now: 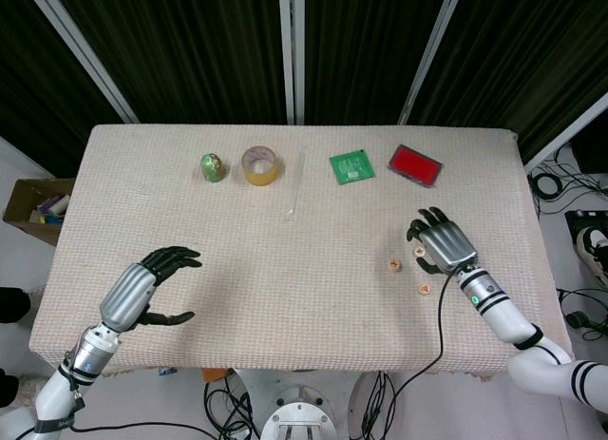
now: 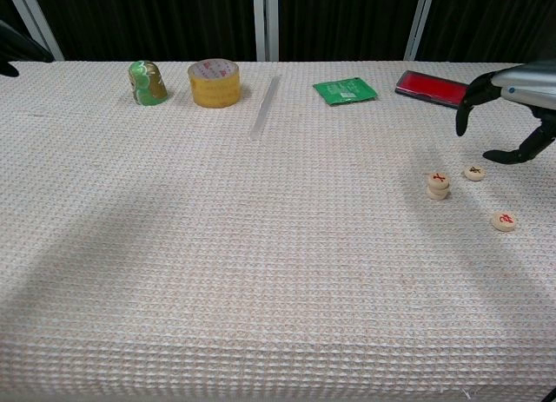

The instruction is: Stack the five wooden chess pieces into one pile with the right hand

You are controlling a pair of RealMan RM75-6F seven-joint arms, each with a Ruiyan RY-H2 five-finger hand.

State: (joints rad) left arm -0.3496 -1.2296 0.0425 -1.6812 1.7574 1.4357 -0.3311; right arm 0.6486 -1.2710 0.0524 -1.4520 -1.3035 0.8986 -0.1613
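On the table: a cloth-covered table [image 1: 285, 269] seen from above in the head view and from low in front in the chest view.
Right hand: the right hand [image 1: 443, 246] hovers above the cloth near the table's right side, raised clear of the pieces, fingers spread and gently curved, holding nothing; in the chest view it [image 2: 519, 107] enters from the right edge with dark fingertips [image 2: 463, 120] pointing down.
Chess pieces: a short stack of chess pieces [image 2: 438, 186] with a red mark on top stands on the cloth, left of and below the right hand; how many discs it contains cannot be told.
Second piece: a single chess piece [image 2: 474, 172] lies flat just beside the stack, apart from it, under the hand's fingertips.
Third piece: another loose chess piece [image 2: 503, 220] lies nearer the front edge, apart from the others; the head view shows it [image 1: 426, 289] too.
Left hand: the left hand [image 1: 142, 291] hangs over the front left of the table, fingers apart and curled forward, empty.
Far edge, left to right: a green jar [image 1: 213, 167], a roll of yellow tape [image 1: 260, 164], a clear stick [image 2: 264, 108], a green packet [image 1: 351, 165], a red case [image 1: 415, 164].
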